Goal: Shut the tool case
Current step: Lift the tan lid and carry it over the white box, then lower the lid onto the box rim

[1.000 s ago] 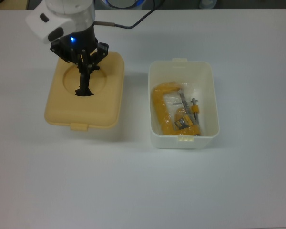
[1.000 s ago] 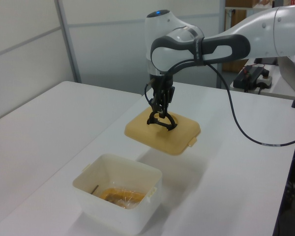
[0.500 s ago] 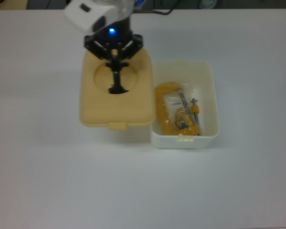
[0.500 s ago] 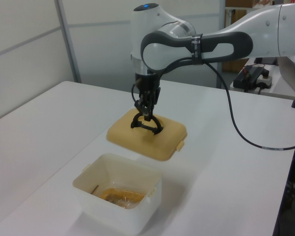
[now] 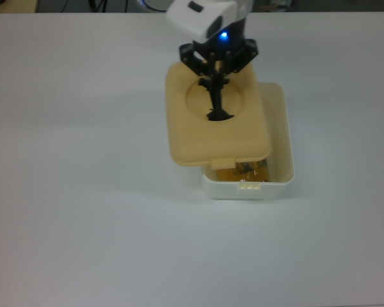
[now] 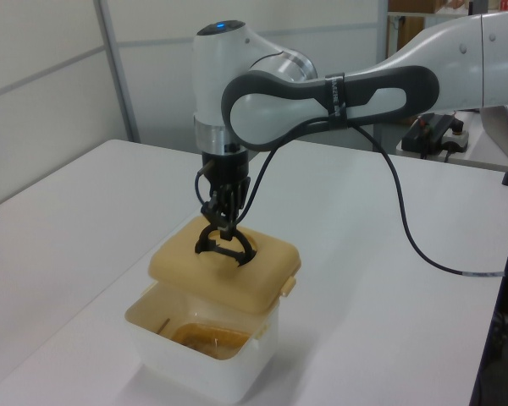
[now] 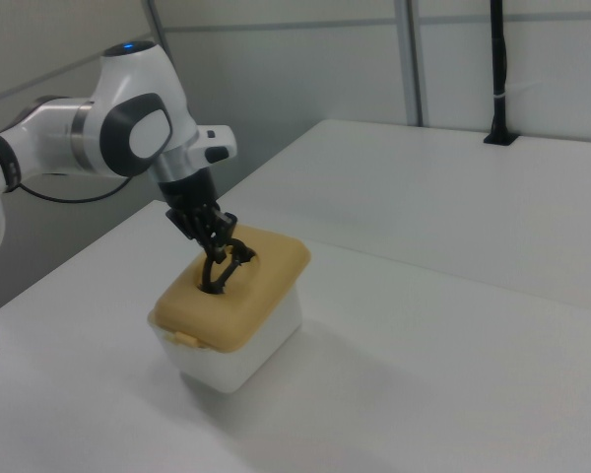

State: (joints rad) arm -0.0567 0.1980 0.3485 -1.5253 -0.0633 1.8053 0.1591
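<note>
The table (image 5: 83, 224) carries the open white tub (image 5: 278, 173), and everything here is placed against that tub. The arm (image 6: 322, 85) reaches in over it, and within the last second it has carried the tan lid (image 5: 192, 137) from well off the tub, on the top view's left, to a spot hanging over most of the opening — not yet seated. In the top view the lid overshoots the tub's left wall and leaves a strip open along its right and near edges; in the left view it floats above the rim, slightly tilted. The gripper (image 5: 216, 82) is pinched on the black handle (image 5: 217, 112) in the lid's round recess. The clamp (image 5: 246, 171) inside the tub shows only as a sliver. What looks left is a small shift toward the top view's right, then lowering — the tabs should meet.
</note>
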